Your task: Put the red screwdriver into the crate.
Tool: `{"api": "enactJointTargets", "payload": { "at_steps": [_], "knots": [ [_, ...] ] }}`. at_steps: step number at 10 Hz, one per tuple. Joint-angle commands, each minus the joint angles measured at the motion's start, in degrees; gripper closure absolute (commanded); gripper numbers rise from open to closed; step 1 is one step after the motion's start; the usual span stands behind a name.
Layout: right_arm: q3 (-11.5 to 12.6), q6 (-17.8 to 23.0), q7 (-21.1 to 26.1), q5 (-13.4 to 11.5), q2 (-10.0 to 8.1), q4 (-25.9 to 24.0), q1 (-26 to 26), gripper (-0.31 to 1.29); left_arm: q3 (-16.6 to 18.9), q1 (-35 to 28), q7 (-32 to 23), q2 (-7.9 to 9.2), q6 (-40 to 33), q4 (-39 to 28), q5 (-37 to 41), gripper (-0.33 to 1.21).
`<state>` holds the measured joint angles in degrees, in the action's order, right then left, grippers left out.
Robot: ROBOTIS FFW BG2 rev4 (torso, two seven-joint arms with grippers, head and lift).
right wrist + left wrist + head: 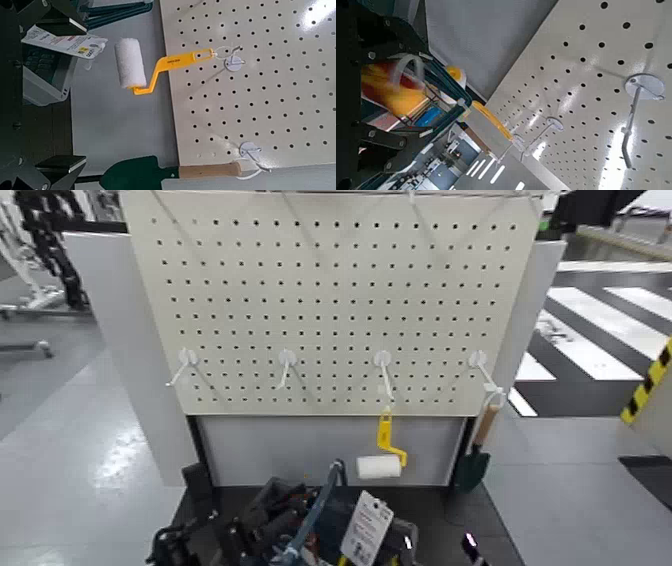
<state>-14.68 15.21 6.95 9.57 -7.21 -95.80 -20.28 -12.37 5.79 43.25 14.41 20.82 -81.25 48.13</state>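
Red plastic, blurred and close up, fills the space between the dark fingers of the left gripper (437,93) in the left wrist view: this is the handle of the red screwdriver (383,87), with a yellow-orange band at one end. Its shaft I cannot make out. The gripper is about half open and opening around the handle, and it sits low in front of the pegboard (340,290), at the left side of the crate (405,538). From the head view the screwdriver itself cannot be picked out among the dark arm parts.

The crate stands at the foot of the board, a dark grey-blue open bin with a blue bar handle (320,508) crossing its top and a white paper tag (367,528) hanging off it. The arm and the handle cover most of the inside, so I cannot tell what lies in it.

The right gripper (470,548) waits low at the crate's right side; it is wide open.

On the board, a yellow-handled paint roller (381,462) hangs from the third hook (382,360), and a wooden-handled green trowel (476,452) hangs from the hook at the right end
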Motion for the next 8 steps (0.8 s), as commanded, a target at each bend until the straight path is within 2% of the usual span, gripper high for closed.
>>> {"api": "enactJointTargets", "payload": {
  "at_steps": [1,4,6,8],
  "knots": [
    [0.00,-0.01,0.00,0.01,0.00,0.00,-0.02,0.16,0.51,-0.43,-0.18,-0.08,-2.10,-0.92,0.21,0.18],
    [0.00,-0.01,0.00,0.10,0.00,0.00,-0.02,0.16,1.56,-1.13,-1.58,0.18,-4.12,-3.39,-1.81,0.18],
    [0.09,-0.01,0.00,0.10,0.00,0.00,-0.02,0.16,3.58,-1.93,-3.78,0.18,-6.93,-7.69,-8.14,0.18],
    [0.09,-0.01,0.00,0.10,-0.09,0.00,-0.02,0.16,5.87,-4.74,-10.37,-0.08,-10.45,-14.46,-15.26,0.18]
  ]
}}
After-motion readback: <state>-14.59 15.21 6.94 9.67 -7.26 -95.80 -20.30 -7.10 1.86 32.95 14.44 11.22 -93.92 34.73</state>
